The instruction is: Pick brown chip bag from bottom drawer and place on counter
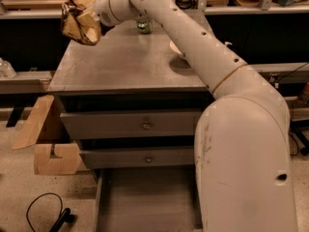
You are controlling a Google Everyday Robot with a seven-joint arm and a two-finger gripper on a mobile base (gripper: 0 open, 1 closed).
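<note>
My gripper (88, 14) is at the upper left, above the back left corner of the counter (125, 64). It is shut on the brown chip bag (77, 23), a crumpled brown and tan foil bag that hangs in the air over the counter's left edge. The bottom drawer (145, 202) is pulled open at the foot of the cabinet, and its grey tray shows nothing inside. My arm crosses the right side of the view and hides the drawer's right part.
A white bowl (175, 50) sits on the counter, mostly behind my arm. A green can (143, 26) stands at the counter's back. Two shut drawers with brass knobs (146, 125) are above the open one. Cardboard pieces (46, 139) and a black cable (46, 214) lie on the floor at left.
</note>
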